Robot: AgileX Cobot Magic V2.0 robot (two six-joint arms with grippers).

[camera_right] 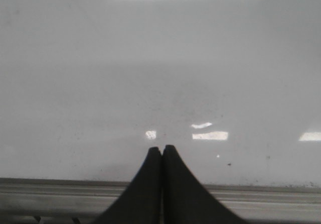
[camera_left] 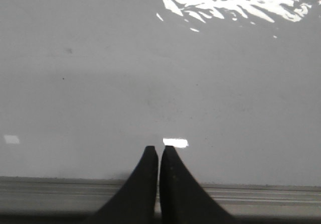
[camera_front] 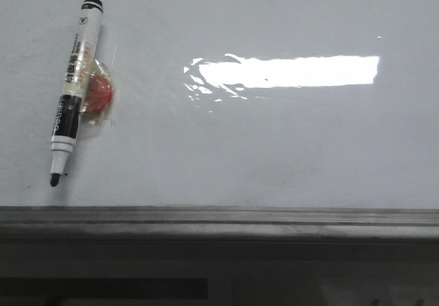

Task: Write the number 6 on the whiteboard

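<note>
The whiteboard (camera_front: pixel 274 134) fills the front view, glossy pale grey with a bright rectangular glare and a grey metal rail (camera_front: pixel 219 217) along its near edge. No number 6 shows on it. A black-and-white marker (camera_front: pixel 74 90) lies at the left of the board, uncapped tip toward the rail, with a red round piece (camera_front: pixel 101 93) taped to its side. Neither gripper shows in the front view. My left gripper (camera_left: pixel 159 148) is shut and empty over the board's near edge (camera_left: pixel 75 123). My right gripper (camera_right: pixel 162 147) is shut and empty over the board (camera_right: pixel 75 108) too.
The grey rail also runs across the left wrist view (camera_left: pixel 55 191) and the right wrist view (camera_right: pixel 55 191). A dark ledge (camera_front: pixel 219 272) lies below the rail in the front view. Tiny dark specks dot the board (camera_right: pixel 228 163).
</note>
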